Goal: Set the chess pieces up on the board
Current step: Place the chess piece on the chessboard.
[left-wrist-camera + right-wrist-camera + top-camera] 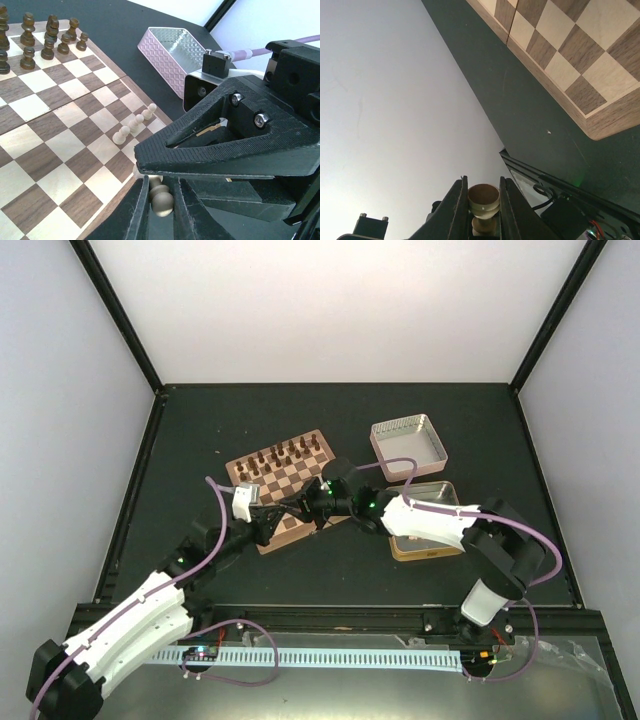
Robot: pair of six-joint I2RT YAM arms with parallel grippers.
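Left gripper point(160, 192) pinches piece point(162, 204) (over board point(55, 160) edge)

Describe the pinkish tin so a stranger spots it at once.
Start at the chessboard on the dark table. Right of it lie two tins. The pinkish tin is the farther one, square and silvery inside; the gold tin nearer is rectangular.

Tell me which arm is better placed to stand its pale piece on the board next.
Left, probably. The left fingers grip a pale piece high above the board. The right fingers hold the same piece base outward, with the board off to one side.
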